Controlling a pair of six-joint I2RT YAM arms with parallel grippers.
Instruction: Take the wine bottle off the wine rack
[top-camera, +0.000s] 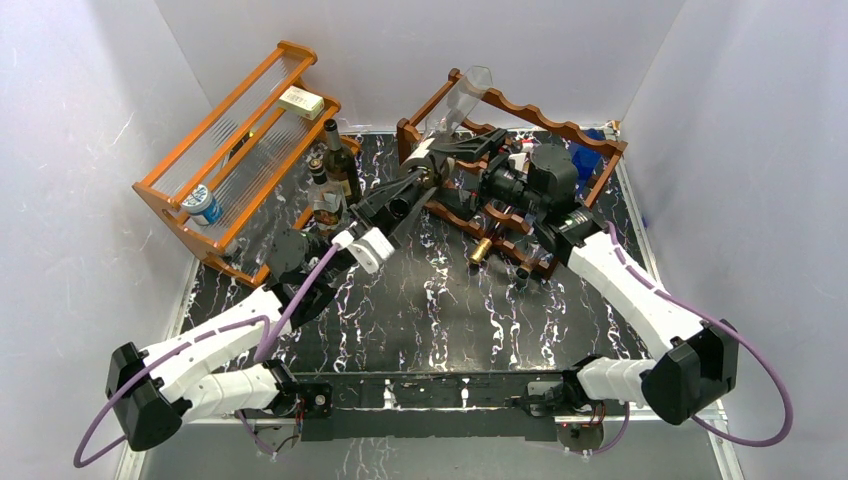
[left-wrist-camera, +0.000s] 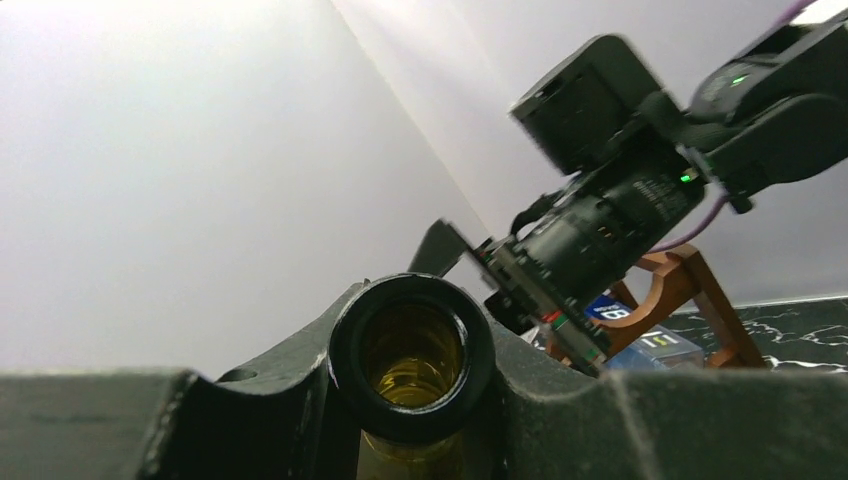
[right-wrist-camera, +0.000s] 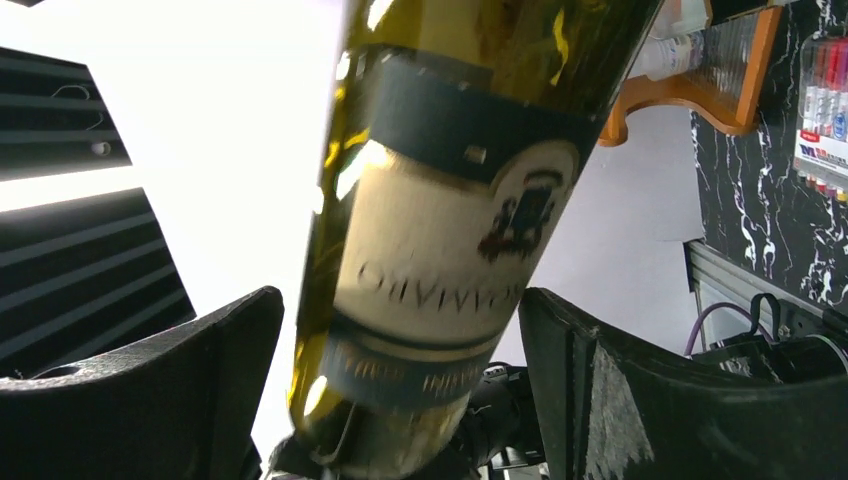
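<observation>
Black marbled tabletop (top-camera: 440, 300) stretches from the arm bases to the wine rack (top-camera: 560, 125), where a gold-capped bottle (top-camera: 480, 250) lies in the nearest, lowest tier. Just past it, the left gripper (top-camera: 437, 158) is pinched on the neck of the wine bottle (left-wrist-camera: 412, 355). On my left wrist feed both fingers sit flush against the glass and the open mouth faces the lens. The right gripper (right-wrist-camera: 398, 295) is spread around the bottle's labelled body; I see a sliver of light beside one finger and cannot judge contact at the other. From above, the bottle tilts steeply, neck raised toward the arms and base lower, by the rack's end nearer the left arm; whether it touches a rail I cannot tell. Farther off to the left stands an orange shelf (top-camera: 245, 120)
</observation>
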